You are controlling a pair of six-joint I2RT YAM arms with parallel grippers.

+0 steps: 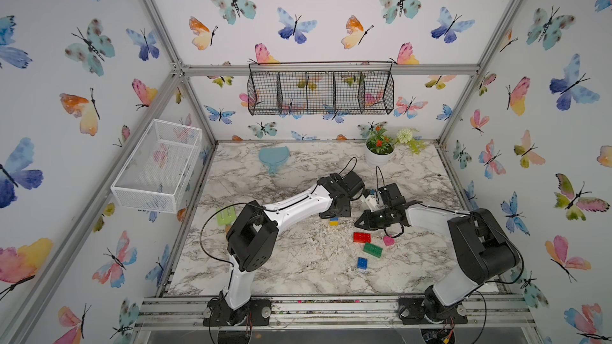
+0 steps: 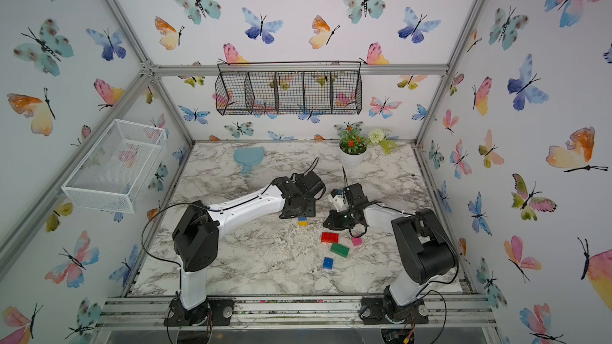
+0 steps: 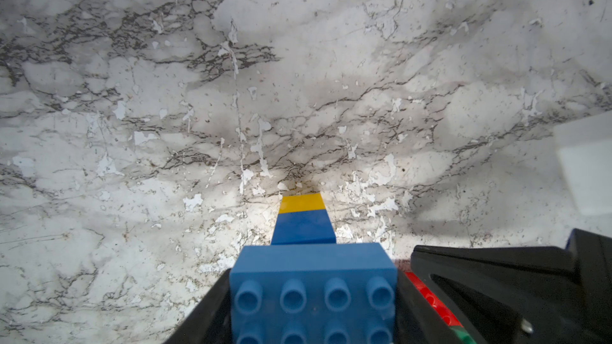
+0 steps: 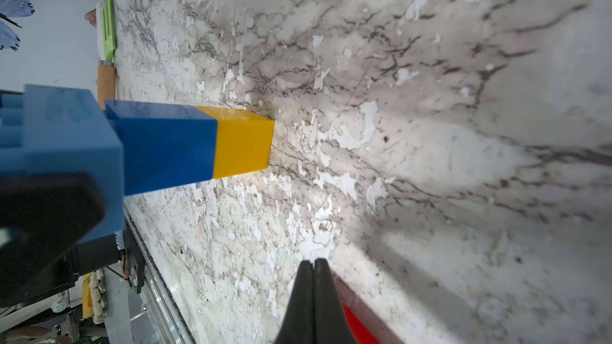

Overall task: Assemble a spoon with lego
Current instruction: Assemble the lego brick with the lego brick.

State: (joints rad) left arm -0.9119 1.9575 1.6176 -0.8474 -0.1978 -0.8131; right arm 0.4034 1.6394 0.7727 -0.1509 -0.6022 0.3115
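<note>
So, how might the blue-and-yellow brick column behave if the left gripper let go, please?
Probably tippy: the column is narrow, with the wider light-blue brick on top. Likely stiff, being glossy hard plastic.

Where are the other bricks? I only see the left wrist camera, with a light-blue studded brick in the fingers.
Observer: Besides the light-blue studded brick you hold, both top views show a long red studded plastic brick, a long green one, a short pink one and a short blue one loose on the marble table.
Operator: Is the other arm holding one?
Observer: No. The right wrist view shows the right arm's fingers shut together on nothing.
Operator: Anything else lying about?
Observer: A pale green pronged plastic utensil lies by the table's edge on the left arm's side.
</note>
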